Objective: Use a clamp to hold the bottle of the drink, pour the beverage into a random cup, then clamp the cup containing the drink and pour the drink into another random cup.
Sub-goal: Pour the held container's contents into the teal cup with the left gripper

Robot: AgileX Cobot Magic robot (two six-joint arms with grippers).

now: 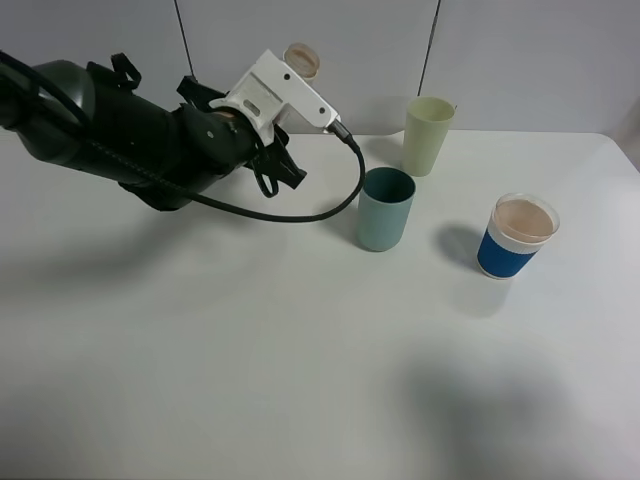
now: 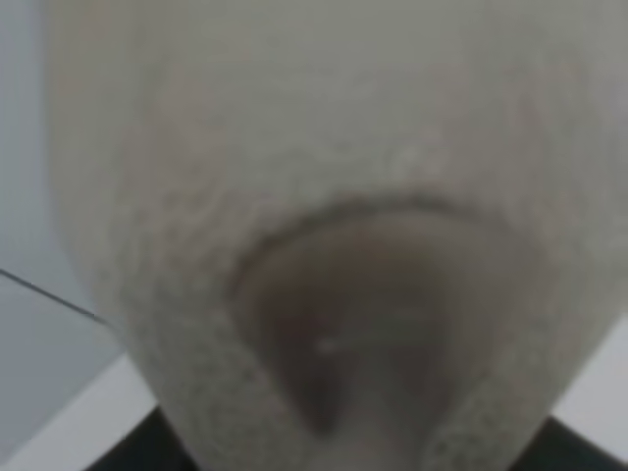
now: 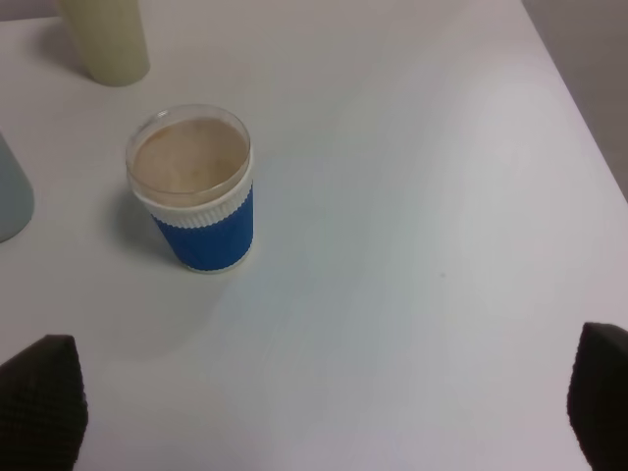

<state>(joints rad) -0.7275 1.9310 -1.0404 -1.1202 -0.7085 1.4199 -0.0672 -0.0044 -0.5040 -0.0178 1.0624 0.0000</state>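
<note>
A plain white table [image 1: 300, 380] runs back to grey wall panels [image 1: 100, 30], and the bottle [image 1: 302, 60] is at that far edge, left of the three cups. From above only its wide round neck shows, poking out past the white housing of my left claw [image 1: 298, 90]; the housing hides the body. The mouth faces up and slightly toward the wall, so I judge its long axis close to upright, neck high and base low. The beverage [image 2: 343, 324] agrees: in my left wrist view it sits as a small dark brown pocket in the base, not run toward the neck.

The bottle fills that wrist view, blurred and very near, so it lies right in my left claw's reach. My fingers there are clenched shut. Kept upright like this, nothing can spill before I reach a cup.

The teal cup [image 1: 385, 210] stands nearest, just past my black cable [image 1: 300, 215], mouth open upward. The pale yellow-green tumbler [image 1: 428, 135] is behind it, and the blue-banded cup [image 1: 515, 237] is well apart to the right. My right claw [image 3: 319, 402] hangs over that cup's side of the table, fingertips [image 3: 39, 402] spread wide and holding nothing, clear of the pouring path
</note>
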